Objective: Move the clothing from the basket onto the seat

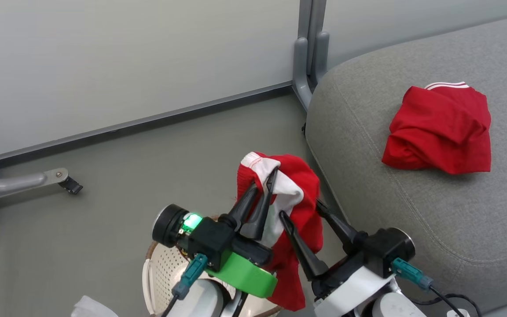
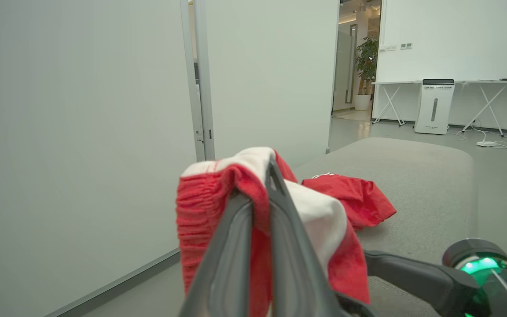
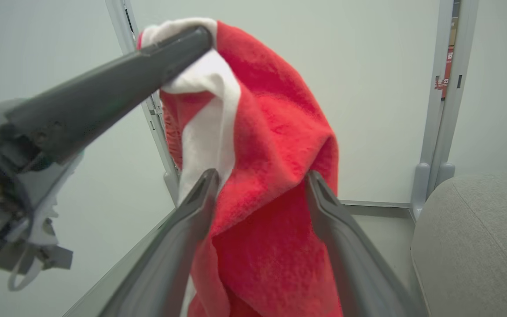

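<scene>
Above the basket (image 1: 161,268), just off the near corner of the seat (image 1: 390,211).

- My left gripper (image 1: 266,179) is pressed together on a fold of the clothing (image 1: 302,189), at its white-lined edge. The rest of the red fabric hangs down from that pinch.
- The lower tail drapes past my forearms. I cannot tell whether it is clear of the basket rim.
- My right gripper (image 1: 301,209) is spread wide, one finger on each side of the hanging cloth, and grips nothing.
- The other red garment (image 1: 440,127) lies crumpled on the seat, well in from the edge.

Step in hand, as I judge it: pass the held piece from my left gripper to my right.

How to do it well:
- Keep the left pinch firm. It holds only a thin edge fold, so a quick swing could probably shake it loose.
- Bring the right fingers together on the middle of the cloth to take the load.
- Let go with the left only once the right has a firm hold.
</scene>
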{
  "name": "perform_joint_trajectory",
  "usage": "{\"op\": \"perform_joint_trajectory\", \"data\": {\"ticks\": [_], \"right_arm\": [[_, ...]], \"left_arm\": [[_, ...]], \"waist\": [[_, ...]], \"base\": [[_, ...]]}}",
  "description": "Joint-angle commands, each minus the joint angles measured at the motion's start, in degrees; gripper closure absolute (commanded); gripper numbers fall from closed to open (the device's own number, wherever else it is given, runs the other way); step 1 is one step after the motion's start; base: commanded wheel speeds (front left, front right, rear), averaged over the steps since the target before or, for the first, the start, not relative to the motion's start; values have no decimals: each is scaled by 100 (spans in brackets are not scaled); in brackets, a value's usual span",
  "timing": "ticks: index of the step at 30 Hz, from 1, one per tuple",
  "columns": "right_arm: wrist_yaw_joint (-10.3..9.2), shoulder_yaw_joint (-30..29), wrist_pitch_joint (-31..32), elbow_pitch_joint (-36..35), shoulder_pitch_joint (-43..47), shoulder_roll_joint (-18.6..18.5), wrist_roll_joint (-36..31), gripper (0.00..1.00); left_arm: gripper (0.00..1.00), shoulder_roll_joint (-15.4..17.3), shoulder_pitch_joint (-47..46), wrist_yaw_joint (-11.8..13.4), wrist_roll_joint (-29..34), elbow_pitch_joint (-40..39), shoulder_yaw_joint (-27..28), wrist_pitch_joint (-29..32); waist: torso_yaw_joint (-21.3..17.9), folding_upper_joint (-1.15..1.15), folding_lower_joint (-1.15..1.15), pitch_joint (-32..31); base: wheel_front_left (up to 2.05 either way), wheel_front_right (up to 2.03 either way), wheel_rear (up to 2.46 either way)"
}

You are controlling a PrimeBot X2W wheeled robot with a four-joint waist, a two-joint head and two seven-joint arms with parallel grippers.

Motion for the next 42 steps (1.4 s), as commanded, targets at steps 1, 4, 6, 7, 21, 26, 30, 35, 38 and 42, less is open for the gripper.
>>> {"op": "perform_joint_trajectory", "data": {"ticks": [1, 4, 6, 7, 21, 26, 30, 35, 38, 42], "right_arm": [[-6, 37, -1, 58, -72, -14, 73, 0], [-6, 94, -1, 187, -103, -16, 215, 0], [-6, 126, -1, 273, -107, -15, 223, 0], [-6, 148, -1, 324, -112, -16, 221, 0], [-6, 233, 0, 443, -239, -15, 78, 100], [-6, 217, 0, 451, -264, -15, -2, 100], [-6, 187, 0, 427, -264, -14, -56, 100], [-6, 145, 0, 396, -239, -14, -124, 100], [-6, 107, 0, 379, -188, -14, -156, 100], [-6, 52, 0, 372, -121, -15, -204, 100]], "left_arm": [[100, -9, -124, -25, -45, -42, -54, -19], [100, -17, -166, 7, -95, -77, -228, -20], [100, -20, -192, 19, -131, -97, -323, -20], [100, -21, -212, 21, -160, -105, -370, -16], [100, -24, -351, 142, -281, -25, -578, 10], [100, -24, -368, 218, -291, 11, -514, -1], [0, 1, -372, 279, -265, 53, -460, -9], [0, 49, -396, 369, -208, 106, -407, -5], [0, 75, -392, 377, -182, 132, -393, -9], [0, 109, -387, 414, -154, 169, -382, -12]], "waist": [[39, 0, 1, 22], [75, 0, 1, 46], [87, 0, 1, 60], [97, 0, 1, 66], [200, 0, 1, 108], [217, 0, 1, 123], [222, 0, 1, 139], [220, 0, 1, 170], [214, 0, 1, 185], [188, 0, 1, 199]], "base": [[0, 0, 0], [0, 0, 0], [0, 0, 0], [0, 0, 0], [0, 0, 0], [0, 0, 0], [0, 0, 0], [0, 0, 0], [0, 0, 0], [0, 0, 0]]}}
